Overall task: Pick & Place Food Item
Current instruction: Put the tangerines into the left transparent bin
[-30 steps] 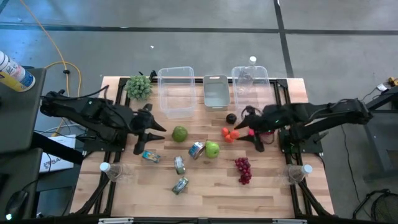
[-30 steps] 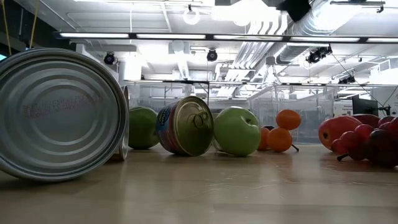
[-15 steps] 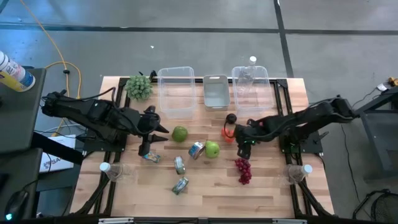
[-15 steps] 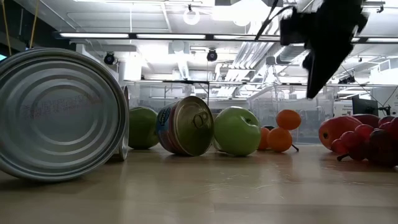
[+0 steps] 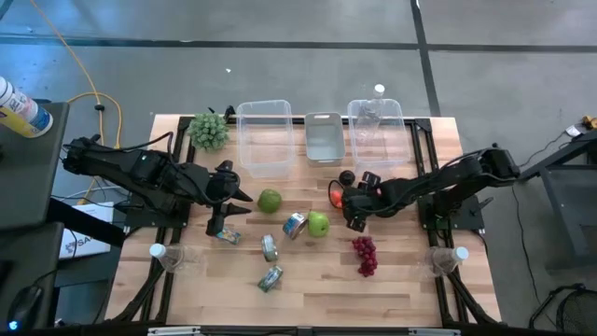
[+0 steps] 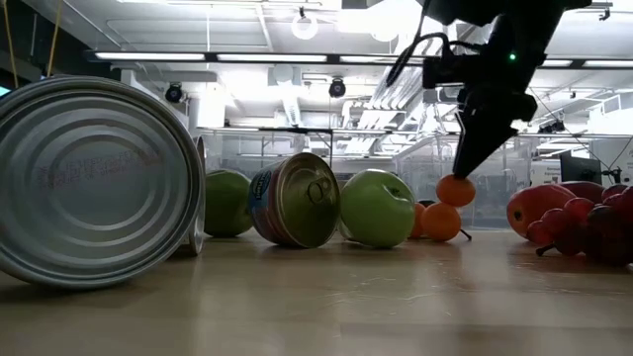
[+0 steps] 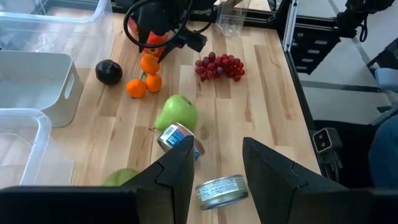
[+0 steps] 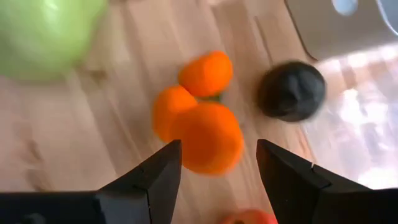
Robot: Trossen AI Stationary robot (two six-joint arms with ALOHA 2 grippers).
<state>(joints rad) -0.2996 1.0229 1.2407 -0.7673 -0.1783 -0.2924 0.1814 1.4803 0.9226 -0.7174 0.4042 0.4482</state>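
Three oranges (image 8: 208, 137) lie bunched on the wooden table (image 5: 410, 289), right of centre; in the low view one orange (image 6: 456, 190) sits on top of another (image 6: 442, 222). My right gripper (image 8: 217, 186) is open and slants steeply down over them, a finger on either side of the nearest orange. In the low view its tip (image 6: 465, 163) is right at the top orange. My left gripper (image 7: 214, 180) hangs open above the table's left half, over a can (image 5: 227, 235), with nothing between its fingers. My right gripper comes at the top orange (image 6: 456, 190) from above, slanting down. I cannot tell whether its fingertips touch the orange or stand just clear of it. The orange rests on the others.
A green pear, a round green fruit, several cans (image 5: 295, 225), grapes (image 5: 364, 255), a dark fruit (image 5: 347, 177) and a red fruit (image 6: 539, 208) lie around the oranges. Two clear bins (image 5: 263, 137) (image 5: 375, 131) and a grey bin (image 5: 324, 137) stand along the far edge.
My right gripper has come down and toward the table's left, onto the oranges, and has tipped from nearly level to steeply downward. Its fingers stay open. The oranges have not moved.
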